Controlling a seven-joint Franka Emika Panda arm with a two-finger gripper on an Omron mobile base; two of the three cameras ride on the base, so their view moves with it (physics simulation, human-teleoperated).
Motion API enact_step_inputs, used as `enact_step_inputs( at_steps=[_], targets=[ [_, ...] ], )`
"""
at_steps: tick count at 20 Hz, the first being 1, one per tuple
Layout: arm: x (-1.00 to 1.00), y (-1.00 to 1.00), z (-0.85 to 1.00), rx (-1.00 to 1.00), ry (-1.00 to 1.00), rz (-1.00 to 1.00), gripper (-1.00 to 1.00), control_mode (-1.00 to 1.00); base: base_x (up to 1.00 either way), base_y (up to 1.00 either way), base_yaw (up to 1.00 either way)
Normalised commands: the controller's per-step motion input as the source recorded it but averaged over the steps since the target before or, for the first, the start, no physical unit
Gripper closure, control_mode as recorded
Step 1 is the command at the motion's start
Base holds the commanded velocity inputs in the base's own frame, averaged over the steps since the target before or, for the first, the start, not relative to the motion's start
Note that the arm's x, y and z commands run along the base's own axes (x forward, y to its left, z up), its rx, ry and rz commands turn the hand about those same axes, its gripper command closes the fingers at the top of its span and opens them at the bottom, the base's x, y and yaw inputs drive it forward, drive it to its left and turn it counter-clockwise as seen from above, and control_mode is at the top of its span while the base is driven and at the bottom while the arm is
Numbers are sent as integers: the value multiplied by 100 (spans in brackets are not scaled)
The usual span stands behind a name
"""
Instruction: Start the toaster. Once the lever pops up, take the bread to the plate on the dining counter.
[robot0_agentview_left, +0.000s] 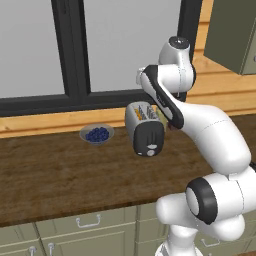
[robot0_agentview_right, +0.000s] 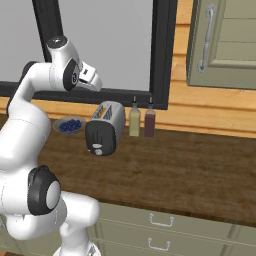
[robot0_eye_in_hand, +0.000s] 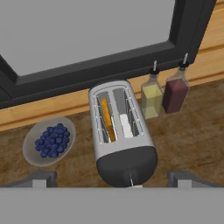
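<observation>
Hovering above the toaster (robot0_eye_in_hand: 122, 140) on the wooden worktop (robot0_agentview_left: 50, 175), the gripper (robot0_eye_in_hand: 111, 178) hangs with its fingers spread wide and empty, seemingly lined up over the black end panel to press the lever (robot0_eye_in_hand: 131, 179), while the bread (robot0_eye_in_hand: 106, 118) sits in one slot.

Pincer (robot0_eye_in_hand: 112, 177) wide open, pointing down

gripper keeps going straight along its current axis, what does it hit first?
Most likely the toaster: the hand view looks down onto its slotted top, black end panel nearest, between the open jaws of the gripper. Whether contact falls on the panel or the slots is unclear; depth is hard to judge.
</observation>
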Motion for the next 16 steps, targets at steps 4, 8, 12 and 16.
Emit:
enact_step_inputs(
  at_steps=[4,8,12,16],
  targets=[
    [0,0,0,0,0,0,-100,-100,0,0,0],
    [0,0,0,0,0,0,-100,-100,0,0,0],
    [0,0,0,0,0,0,-100,-100,0,0,0],
    [0,0,0,0,0,0,-100,-100,0,0,0]
  ],
)
